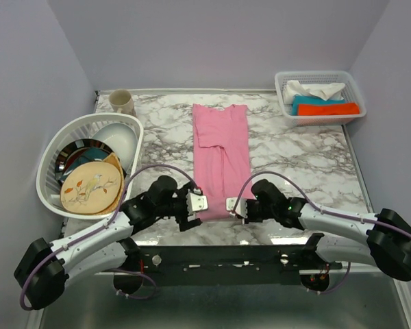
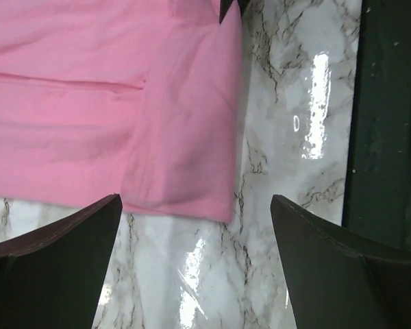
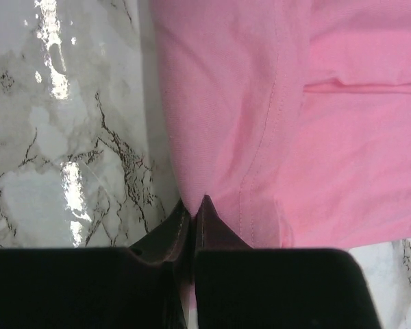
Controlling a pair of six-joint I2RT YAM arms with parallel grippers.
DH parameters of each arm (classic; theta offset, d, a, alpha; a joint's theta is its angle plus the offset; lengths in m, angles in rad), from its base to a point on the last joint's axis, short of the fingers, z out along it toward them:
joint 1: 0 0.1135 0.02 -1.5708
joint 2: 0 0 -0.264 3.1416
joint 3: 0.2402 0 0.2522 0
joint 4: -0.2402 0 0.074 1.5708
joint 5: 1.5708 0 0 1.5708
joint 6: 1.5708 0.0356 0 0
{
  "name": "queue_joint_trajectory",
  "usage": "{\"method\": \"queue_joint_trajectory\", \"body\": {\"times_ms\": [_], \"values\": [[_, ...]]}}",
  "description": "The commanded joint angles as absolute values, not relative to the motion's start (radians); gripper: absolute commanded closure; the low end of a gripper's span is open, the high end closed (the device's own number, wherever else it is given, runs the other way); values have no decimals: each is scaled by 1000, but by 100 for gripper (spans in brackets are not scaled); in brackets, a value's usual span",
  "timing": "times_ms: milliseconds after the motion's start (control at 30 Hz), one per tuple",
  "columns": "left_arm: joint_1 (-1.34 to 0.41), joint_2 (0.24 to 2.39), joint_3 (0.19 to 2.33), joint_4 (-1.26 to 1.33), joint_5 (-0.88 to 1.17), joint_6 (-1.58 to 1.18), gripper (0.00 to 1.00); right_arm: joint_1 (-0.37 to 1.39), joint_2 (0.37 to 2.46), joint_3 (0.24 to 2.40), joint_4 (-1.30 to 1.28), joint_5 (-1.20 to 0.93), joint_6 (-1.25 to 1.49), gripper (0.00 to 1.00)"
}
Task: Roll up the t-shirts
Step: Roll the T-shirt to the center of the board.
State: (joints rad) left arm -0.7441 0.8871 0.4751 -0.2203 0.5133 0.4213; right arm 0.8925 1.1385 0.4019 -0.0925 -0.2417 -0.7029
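I see the t-shirt [image 1: 221, 154] lying flat as a long narrow strip down the middle of the counter [image 1: 308, 157], folded lengthwise, its collar end toward the far edge and its hem close to the near edge. The right gripper [image 3: 192, 205] sits at the hem's right corner with its fingers pressed together – a sliver of pink fabric shows between them, so it is clenched on the t-shirt. The left gripper [image 2: 195, 200] is at the hem's left corner, its fingers spread wide and gripping nothing; in the left wrist view the corner of the cloth lies just beyond the tips, on the marble. By the left edge stands a white basket [image 1: 51, 161] with plates and a bowl, and a cup [image 1: 121, 102] is in the far left corner. In the far right corner – well apart from the t-shirt – a white tray [image 1: 318, 75] holds folded cloths [image 1: 322, 103] in white, teal and orange
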Motion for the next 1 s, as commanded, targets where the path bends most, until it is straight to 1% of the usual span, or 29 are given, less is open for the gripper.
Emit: {"method": "queue_joint_trajectory", "body": {"times_ms": [0, 67, 200, 267, 300, 467, 600, 800, 967], "values": [[-901, 879, 356, 57, 206, 475, 2, 873, 1152, 462, -163, -318, -654, 92], [-939, 894, 342, 100, 151, 500, 2, 865, 1161, 471, -167, -330, -631, 92], [-1021, 933, 339, 112, 66, 520, 10, 842, 1167, 491, -186, -360, -615, 93], [-1057, 936, 328, 126, 37, 523, 12, 838, 1169, 497, -187, -371, -607, 93], [-1065, 936, 325, 129, 25, 540, 15, 830, 1172, 500, -195, -377, -604, 93], [-1133, 930, 302, 120, 20, 589, 22, 799, 1193, 543, -222, -402, -577, 93], [-1182, 977, 298, 140, -38, 606, 24, 792, 1203, 561, -225, -410, -574, 93], [-1206, 1063, 305, 210, -155, 604, 25, 782, 1212, 577, -239, -428, -555, 93], [-1216, 1101, 272, 276, -219, 644, 26, 781, 1204, 569, -255, -433, -554, 93]]}}
